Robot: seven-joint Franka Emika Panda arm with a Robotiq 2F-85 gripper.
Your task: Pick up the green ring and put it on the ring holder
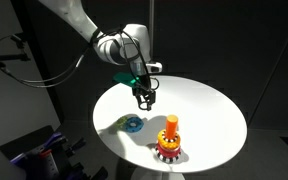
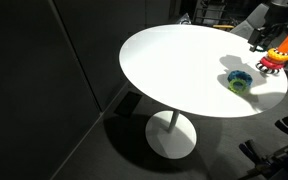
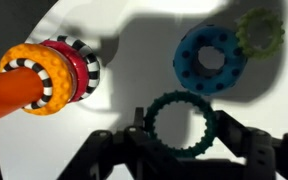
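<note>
The green ring (image 3: 177, 99) is a dark green toothed ring held between my gripper's (image 3: 181, 126) two fingers, which touch it on both sides. In an exterior view my gripper (image 1: 144, 97) hangs a little above the white table, behind and to the left of the ring holder (image 1: 169, 140). The ring holder (image 3: 72, 68) has an orange peg with a red ring on it. It carries a yellow ring and a black-and-white striped ring. In an exterior view the holder (image 2: 274, 58) stands near the table's far edge, with my gripper (image 2: 258, 40) beside it.
A cyan-blue ring with dark dots lies on the round white table (image 1: 209, 100), with a smaller yellow-green ring (image 3: 260, 32) against it. The blue ring shows in both exterior views (image 1: 132, 123) (image 2: 239, 80). The room around the table is dark.
</note>
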